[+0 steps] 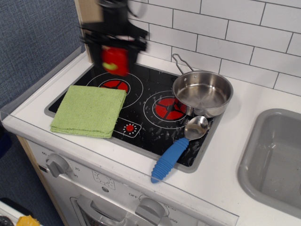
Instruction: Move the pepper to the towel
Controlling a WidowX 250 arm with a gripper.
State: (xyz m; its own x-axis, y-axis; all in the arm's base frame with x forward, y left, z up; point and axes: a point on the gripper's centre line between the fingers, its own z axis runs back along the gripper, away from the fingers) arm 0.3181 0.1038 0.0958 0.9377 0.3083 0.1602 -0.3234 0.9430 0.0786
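The red toy pepper (115, 60) hangs in my black gripper (114, 47), which is shut on it and blurred by motion. It is held in the air above the back left of the stove, over the left burner. The light-green towel (89, 110) lies flat on the front left of the stove top, below and in front of the pepper, with nothing on it.
A steel pot (202, 93) stands on the right side of the black stove top (141, 113). A spoon with a blue handle (176, 150) lies at the front right. A grey sink (275, 160) is at the right. A tiled wall is behind.
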